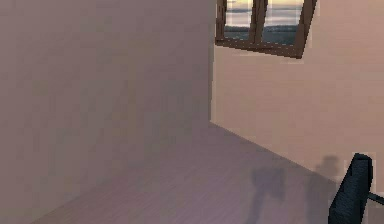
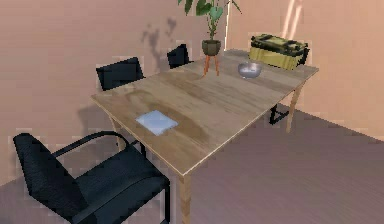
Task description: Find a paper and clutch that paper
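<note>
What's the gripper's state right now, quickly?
The gripper: cannot be told. The white paper lies flat on the wooden table.

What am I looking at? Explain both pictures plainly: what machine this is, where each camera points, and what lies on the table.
This is a simulated wheeled robot with one reaching arm, sent to find a paper. The forward view looks ahead from the robot: a room corner, a window and part of a dark chair. The arm side view looks out sideways: a wooden table with dark chairs around it. On it are a flat white sheet, likely the paper, a potted plant, a small bowl and a yellow-green case.
</note>
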You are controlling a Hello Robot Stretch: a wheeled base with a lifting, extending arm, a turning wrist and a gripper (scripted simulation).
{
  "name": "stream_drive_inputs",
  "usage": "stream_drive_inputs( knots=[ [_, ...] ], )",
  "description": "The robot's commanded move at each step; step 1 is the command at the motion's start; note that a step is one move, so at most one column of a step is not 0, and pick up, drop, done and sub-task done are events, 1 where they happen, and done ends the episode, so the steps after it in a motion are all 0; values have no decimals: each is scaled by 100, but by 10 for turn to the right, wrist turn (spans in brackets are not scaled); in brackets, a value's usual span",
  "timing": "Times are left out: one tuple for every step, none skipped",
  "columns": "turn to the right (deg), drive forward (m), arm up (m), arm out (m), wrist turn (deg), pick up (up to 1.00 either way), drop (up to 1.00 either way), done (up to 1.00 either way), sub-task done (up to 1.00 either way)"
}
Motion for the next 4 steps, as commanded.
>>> stream_drive_inputs(
  knots=[
    [0,0,50,0,0,0,0,0,0],
    [0,0,38,0,0,0,0,0,0],
    [0,0,0,50,0,0,0,0,0],
    [0,0,0,0,450,0,0,0,0]
  ],
)
